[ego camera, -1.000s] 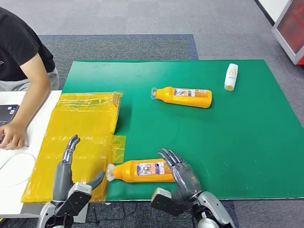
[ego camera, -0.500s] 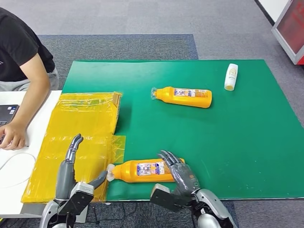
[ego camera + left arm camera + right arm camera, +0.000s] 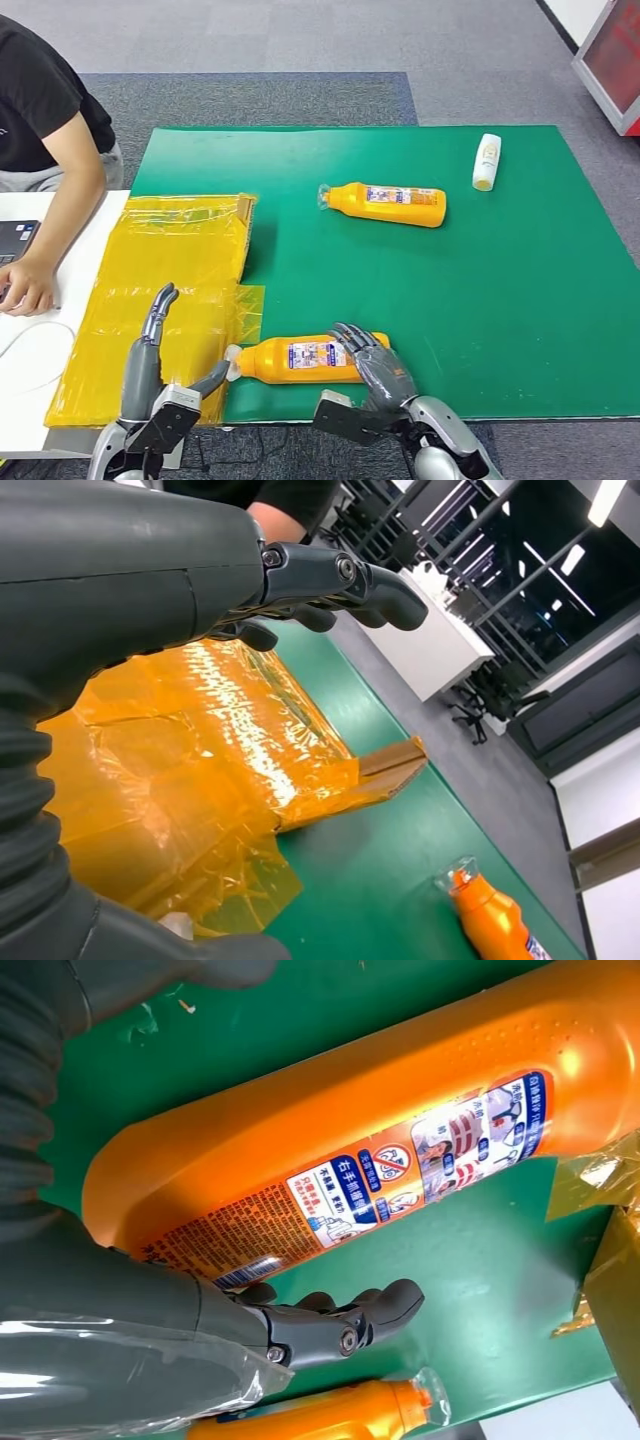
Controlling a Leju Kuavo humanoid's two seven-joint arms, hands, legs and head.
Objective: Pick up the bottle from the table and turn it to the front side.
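Note:
An orange bottle [image 3: 302, 358] lies on its side near the front edge of the green mat [image 3: 490, 300], cap pointing left, its printed label facing up. My right hand [image 3: 373, 365] hovers over the bottle's base end, fingers spread and not closed around it. The right wrist view has the bottle [image 3: 362, 1140] close beside my dark fingers [image 3: 332, 1325], with a gap between them. My left hand [image 3: 155, 370] is open above the yellow plastic sheet [image 3: 173, 290], its thumb close to the bottle's cap. In the left wrist view, the left hand [image 3: 151, 570] holds nothing.
A second orange bottle [image 3: 389, 204] lies mid-mat, and a small white bottle [image 3: 487, 161] lies at the far right. A person's arm [image 3: 53, 230] rests on the white table at the left. The mat's front edge runs just below my hands.
My right hand has slid a little left over the near bottle's base end. My left hand has edged right, toward the cap. The bottles have not moved.

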